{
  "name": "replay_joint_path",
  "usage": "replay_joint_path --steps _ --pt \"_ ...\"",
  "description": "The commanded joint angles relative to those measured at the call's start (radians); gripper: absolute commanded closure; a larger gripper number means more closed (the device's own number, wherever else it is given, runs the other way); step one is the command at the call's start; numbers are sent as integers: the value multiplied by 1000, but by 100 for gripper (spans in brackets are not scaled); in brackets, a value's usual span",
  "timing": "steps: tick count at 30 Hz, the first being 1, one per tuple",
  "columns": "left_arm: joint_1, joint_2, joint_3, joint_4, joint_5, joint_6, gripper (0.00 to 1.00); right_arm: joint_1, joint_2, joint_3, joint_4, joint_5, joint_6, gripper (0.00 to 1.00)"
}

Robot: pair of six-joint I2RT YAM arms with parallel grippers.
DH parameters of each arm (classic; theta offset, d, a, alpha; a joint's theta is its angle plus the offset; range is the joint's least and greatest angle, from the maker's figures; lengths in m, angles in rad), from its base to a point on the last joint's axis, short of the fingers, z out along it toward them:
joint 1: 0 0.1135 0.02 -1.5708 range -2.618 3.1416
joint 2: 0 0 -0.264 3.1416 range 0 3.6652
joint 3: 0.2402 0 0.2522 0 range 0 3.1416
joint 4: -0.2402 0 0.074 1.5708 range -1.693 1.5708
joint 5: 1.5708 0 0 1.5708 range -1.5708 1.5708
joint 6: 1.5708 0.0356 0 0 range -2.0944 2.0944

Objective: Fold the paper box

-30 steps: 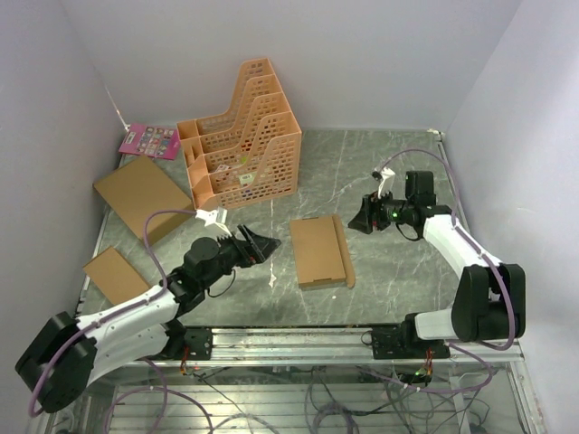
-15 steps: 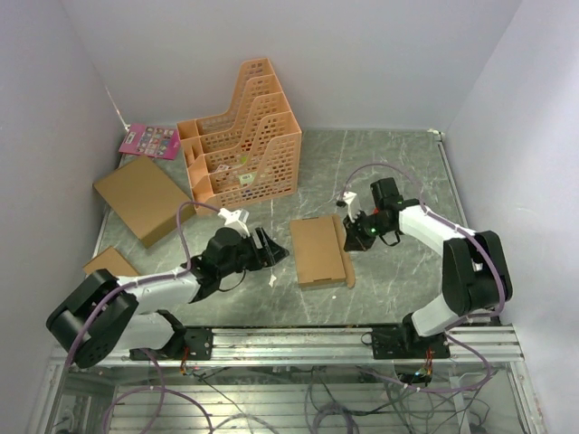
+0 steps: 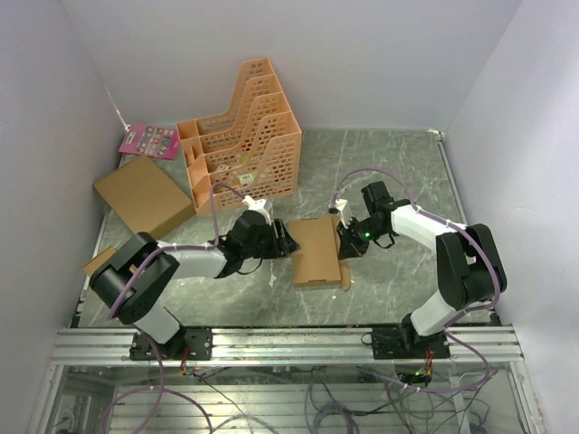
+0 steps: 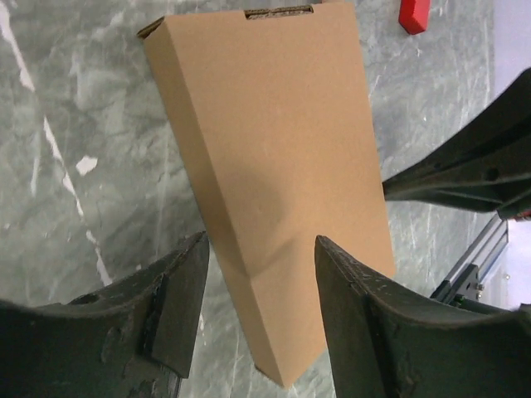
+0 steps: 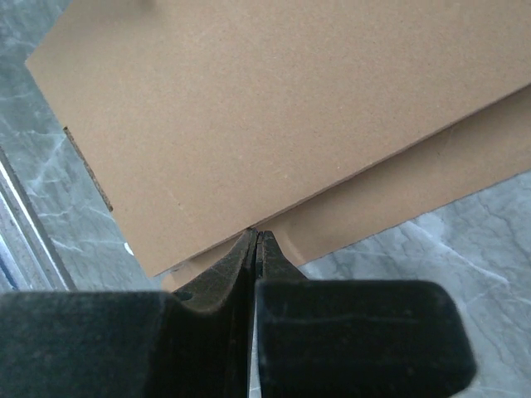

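Right wrist view alone shows the right gripper [image 5: 255, 238] pressed closed and empty, tips at the edge of the plain brown flat cardboard paper box [image 5: 274, 108]. The left gripper [image 4: 261, 249] gapes wide over its opposite side, holding nothing. Both arms reach inward. Box lies central on the grey marbled table [image 3: 398, 172], long axis near-to-far.

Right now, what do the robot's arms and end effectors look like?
The left arm and right arm are white shells with black joints, each trailed by a looping purple cable. The left end effector and right end effector have matte black wedge-shaped fingers.
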Motion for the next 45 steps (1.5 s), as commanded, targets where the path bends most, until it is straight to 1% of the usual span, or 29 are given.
replay_joint_path --steps 1,4,7,12,19,22,25,30,32,34,35,37,38,39,40,41,43,45 --pt "-2 59 104 -67 4 73 37 10 17 27 -8 -75 -2 100" --pt "1 92 165 -131 -15 116 48 21 27 32 3 -89 13 100" --pt "11 119 218 -186 -27 148 49 30 47 42 13 -106 29 100" --pt "47 162 305 -240 -6 195 49 45 90 66 21 -126 56 100" --pt "90 215 424 -286 35 279 47 43 71 72 50 -107 80 100" --pt "108 156 399 -233 19 313 45 22 26 65 30 -130 40 100" --pt "120 59 348 -187 7 342 45 6 -42 46 12 -165 -8 95" --pt "121 -142 213 -135 -39 366 44 2 -167 15 -8 -240 -97 89" --pt "123 -239 135 -109 -61 361 44 2 -207 -3 -3 -264 -116 86" --pt "122 -361 47 -63 -90 347 43 2 -247 -22 10 -280 -126 83" --pt "122 -420 1 -38 -107 341 41 3 -265 -32 18 -288 -127 80" --pt "123 -539 -84 7 -132 325 32 3 -301 -41 -3 -311 -178 70" --pt "123 -590 -124 37 -139 320 25 6 -315 -42 -34 -315 -227 62" --pt "123 -637 -164 70 -144 313 19 7 -327 -40 -75 -313 -286 55" --pt "123 -688 -214 99 -142 301 14 7 -338 -34 -118 -306 -384 50" --pt "124 -720 -245 121 -130 292 10 7 -348 -28 -183 -298 -461 46" --pt "125 -766 -287 143 -93 277 8 9 -373 -24 -279 -283 -620 38" --pt "124 -788 -314 146 -57 255 9 11 -405 -38 -352 -263 -762 33"
